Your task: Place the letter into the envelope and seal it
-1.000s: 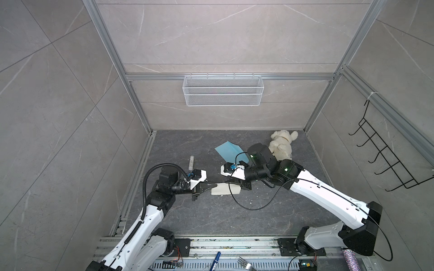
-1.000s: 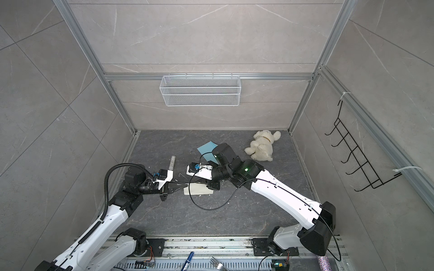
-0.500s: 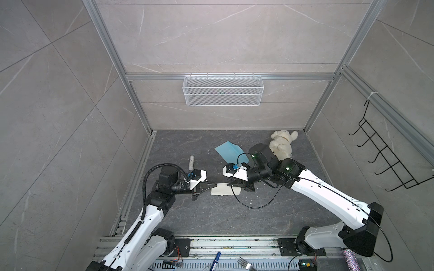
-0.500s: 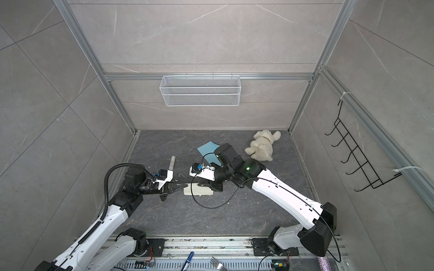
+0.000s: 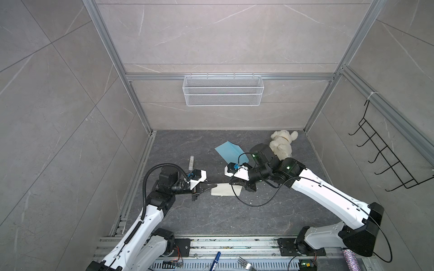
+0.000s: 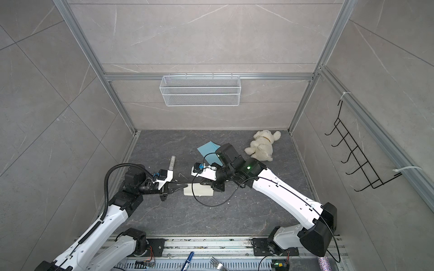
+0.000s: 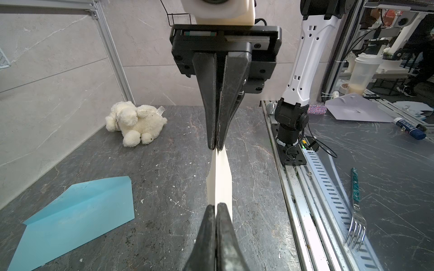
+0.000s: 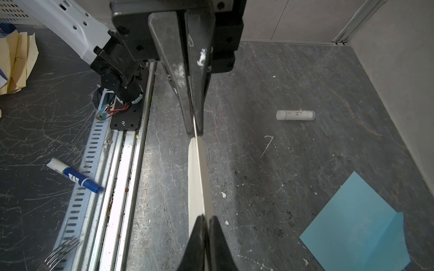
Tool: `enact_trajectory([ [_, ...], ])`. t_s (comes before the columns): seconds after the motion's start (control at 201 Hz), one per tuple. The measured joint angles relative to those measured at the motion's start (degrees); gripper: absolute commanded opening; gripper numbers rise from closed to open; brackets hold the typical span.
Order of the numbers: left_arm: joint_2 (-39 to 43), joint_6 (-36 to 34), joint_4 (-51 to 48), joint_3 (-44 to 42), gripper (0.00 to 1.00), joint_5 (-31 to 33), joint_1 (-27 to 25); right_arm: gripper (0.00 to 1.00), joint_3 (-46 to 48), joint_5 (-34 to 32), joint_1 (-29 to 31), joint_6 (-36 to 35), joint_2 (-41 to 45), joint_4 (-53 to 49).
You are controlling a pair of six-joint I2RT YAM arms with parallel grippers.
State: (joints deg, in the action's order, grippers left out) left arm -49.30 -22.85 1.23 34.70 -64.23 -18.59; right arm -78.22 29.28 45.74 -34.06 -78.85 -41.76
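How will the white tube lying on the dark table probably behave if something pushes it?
The white tube is a cylinder lying on its side, so a sideways push would probably roll it. The table looks flat and hard, so little would stop it. It seems small, likely light and stiff.

Overhead view of a dark stone tabletop. Near its middle the left gripper and right gripper each pinch one end of a pale folded letter — the light blue envelope lies flat just behind, a white plush toy to its right.
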Motion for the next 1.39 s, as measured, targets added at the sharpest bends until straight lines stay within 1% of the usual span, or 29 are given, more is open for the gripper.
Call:
enact_trajectory([
  [0.199, 0.0, -0.22, -0.22, 0.02, 0.0, 0.0, 0.0, 0.01, 0.0, -0.09, -0.02, -0.02, 0.0, -0.13],
  [0.249, 0.0, -0.28, -0.31, 0.02, 0.0, -0.02, 0.0, 0.01, 0.0, -0.09, -0.02, -0.02, 0.0, -0.13],
  [0.269, 0.0, -0.31, -0.35, 0.02, 0.0, -0.04, 0.0, 0.02, 0.0, -0.09, -0.02, -0.02, 0.0, -0.13],
  [0.314, 0.0, -0.33, -0.37, 0.02, 0.0, -0.09, 0.0, 0.09, 0.02, -0.11, -0.02, 0.0, 0.0, -0.13],
  [0.413, 0.04, -0.35, -0.48, 0.02, 0.0, -0.28, 0.0, 0.16, 0.02, -0.52, -0.11, 0.09, 0.0, -0.42],
  [0.478, 0.17, -0.35, -0.68, 0.02, 0.0, -0.37, 0.13, 0.18, 0.15, -0.96, -0.48, 0.09, 0.02, -0.76],
  [0.612, 0.37, -0.37, -0.98, 0.02, 0.0, -0.42, 0.26, 0.19, 1.75, -1.64, -1.64, 0.04, 0.94, -1.38],
  [0.672, 0.37, -0.37, -1.03, 0.02, 0.0, -0.42, 0.26, 0.17, 2.25, -1.86, -2.05, 0.04, 1.55, -1.95],
  [0.901, 0.37, -0.39, -1.11, 0.13, 0.0, -0.42, 0.26, 0.05, 2.6, -1.92, -3.02, 0.04, 2.99, -2.64],
  [1.011, 0.35, -0.42, -1.2, 0.13, 0.0, -0.42, 0.26, 0.0, 2.6, -1.7, -3.13, 0.0, 2.99, -2.67],
  [1.13, 0.35, -0.39, -1.22, 0.13, 0.0, -0.42, 0.26, 0.0, 2.62, -1.55, -3.13, -0.02, 2.99, -2.82],
  [1.185, 0.35, -0.39, -1.25, 0.15, 0.08, -0.39, 0.26, 0.0, 2.62, -1.55, -3.13, -0.02, 2.99, -2.89],
  [1.27, 0.35, -0.44, -1.42, 0.33, 0.27, -0.39, 0.26, 0.0, 2.62, -1.62, -3.13, -0.22, 2.99, -3.08],
  [1.394, 0.37, -1.25, -2.84, 1.38, 0.5, 0.7, 0.26, 0.0, 2.58, -3.13, -3.13, -0.94, 2.93, -4.17],
])
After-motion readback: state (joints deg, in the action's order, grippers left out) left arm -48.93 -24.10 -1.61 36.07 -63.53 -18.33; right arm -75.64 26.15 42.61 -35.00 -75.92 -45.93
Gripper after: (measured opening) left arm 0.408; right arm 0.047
